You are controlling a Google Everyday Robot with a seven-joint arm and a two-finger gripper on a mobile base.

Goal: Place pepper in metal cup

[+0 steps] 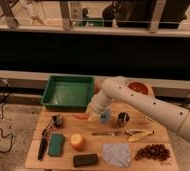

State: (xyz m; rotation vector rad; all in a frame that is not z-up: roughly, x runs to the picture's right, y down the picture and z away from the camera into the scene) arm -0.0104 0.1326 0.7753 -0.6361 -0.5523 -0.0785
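The pepper point(80, 117), slim and orange-red, is held in my gripper, lifted above the wooden table. My gripper point(91, 116) is above the table at the pepper's right end, holding it. The white arm reaches it from the right. The metal cup point(123, 119), small and dark silvery, stands upright to the right of the gripper. A light blue cup point(105, 117) stands between the gripper and the metal cup.
A green tray point(52, 101) sits at the back left and an orange bowl point(140, 88) at the back right. In front are a round orange fruit point(77, 141), a utensil point(108, 133), a banana point(139, 134), grapes point(153, 151), a cloth point(116, 152), a green sponge point(56, 144) and a black brush point(43, 145).
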